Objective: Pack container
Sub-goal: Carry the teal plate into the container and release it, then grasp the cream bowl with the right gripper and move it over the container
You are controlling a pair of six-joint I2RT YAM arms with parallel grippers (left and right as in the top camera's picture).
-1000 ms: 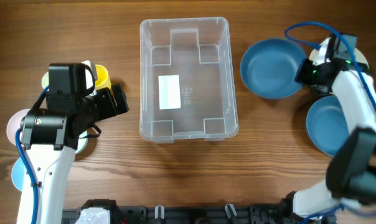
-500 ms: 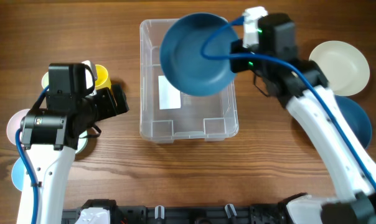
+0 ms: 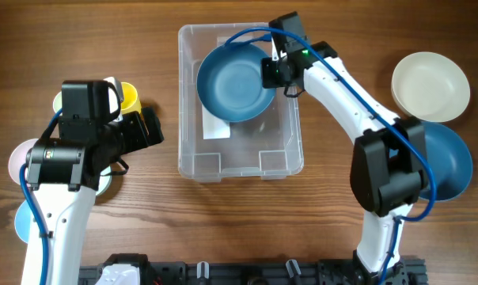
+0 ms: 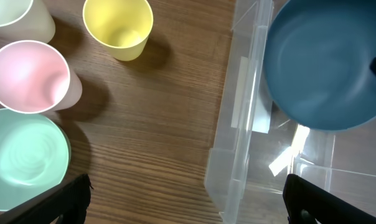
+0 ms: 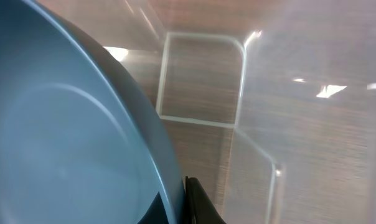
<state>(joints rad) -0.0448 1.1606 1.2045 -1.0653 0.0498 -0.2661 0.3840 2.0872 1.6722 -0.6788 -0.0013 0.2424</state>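
Container, clear plastic bin at middle of surface btwn both arms, prob light, stiff-ish & slick, so best taken by its thick rim; right claw pinches blue bowl by rim over its far half, left claw spread, empty.

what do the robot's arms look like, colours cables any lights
The left arm and right arm both have white rounded link shells, black boxy joint housings and a loose blue cable alongside. The left pincer and right pincer are black. A small green light glows by the right wrist.
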